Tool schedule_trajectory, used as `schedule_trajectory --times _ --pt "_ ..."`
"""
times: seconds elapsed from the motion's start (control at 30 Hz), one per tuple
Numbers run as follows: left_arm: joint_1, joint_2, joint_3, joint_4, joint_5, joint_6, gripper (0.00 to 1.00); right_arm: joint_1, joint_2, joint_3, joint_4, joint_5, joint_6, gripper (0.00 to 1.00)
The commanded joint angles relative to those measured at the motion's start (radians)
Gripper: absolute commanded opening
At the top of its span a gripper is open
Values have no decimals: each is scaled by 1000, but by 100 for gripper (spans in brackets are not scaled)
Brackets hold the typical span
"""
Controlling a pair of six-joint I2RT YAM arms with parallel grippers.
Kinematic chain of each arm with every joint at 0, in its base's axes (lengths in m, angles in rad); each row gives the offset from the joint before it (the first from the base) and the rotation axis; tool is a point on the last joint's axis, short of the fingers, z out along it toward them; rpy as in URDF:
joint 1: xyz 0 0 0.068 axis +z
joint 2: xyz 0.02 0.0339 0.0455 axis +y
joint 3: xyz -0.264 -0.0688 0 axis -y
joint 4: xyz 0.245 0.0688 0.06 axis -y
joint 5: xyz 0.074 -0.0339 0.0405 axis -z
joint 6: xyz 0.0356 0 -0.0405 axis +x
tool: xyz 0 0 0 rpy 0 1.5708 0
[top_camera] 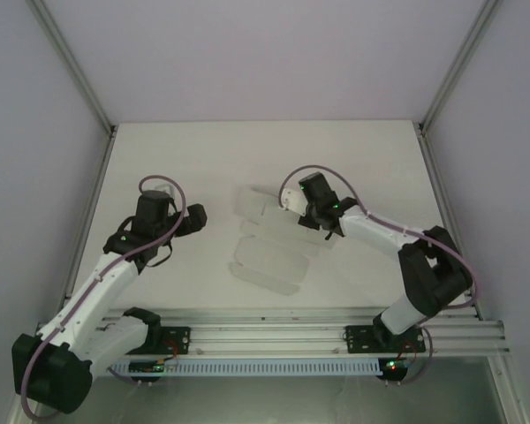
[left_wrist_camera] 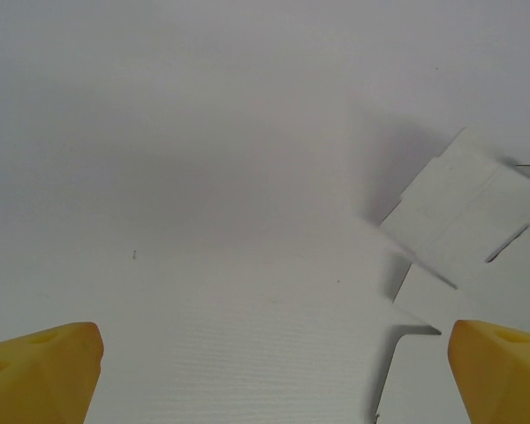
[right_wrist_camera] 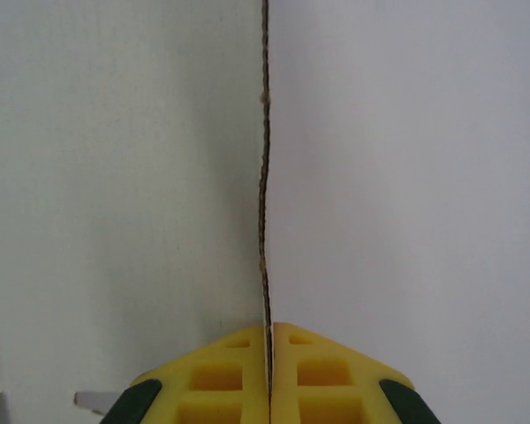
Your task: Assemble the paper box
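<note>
**A:** Where does the paper box [top_camera: 265, 252] sit?

**B:** It is a flat die-cut sheet lying mid-surface [top_camera: 362, 150], between your two arms. Your right fingers [right_wrist_camera: 287, 358] are closed on one flap, seen edge-on. Your left fingers [left_wrist_camera: 44, 367] are spread wide, holding nothing, near the sheet's left side.

**A:** Handling?

**B:** Judged light. Thin matte white cardboard, stiff across panels, likely to bend at the scores and crease easily. Take it by a flap edge close to a fold and pinch gently.

Plain white paper box [top_camera: 269, 265], yellow fingers [right_wrist_camera: 216, 382], white table [top_camera: 371, 159], lilac walls [top_camera: 265, 53]
</note>
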Motion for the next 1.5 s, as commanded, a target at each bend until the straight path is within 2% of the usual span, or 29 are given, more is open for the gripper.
schedule_trajectory --times 0.0,0.4,0.67,1.0,1.27,1.47 --pt "4 -2 9 8 9 9 100 33 0 -29 224 125 -182 0" --pt "9 8 5 59 59 -10 100 109 59 -221 884 156 -525 0" --pt "22 120 51 128 99 1 100 114 23 -252 815 102 -437 0" --pt "21 389 161 274 256 27 100 113 10 -272 772 75 -374 0" --pt "-37 572 229 318 366 63 99 115 -5 -260 737 69 -328 0" --pt "-89 655 268 318 339 67 99 116 -20 -256 720 51 -283 0"
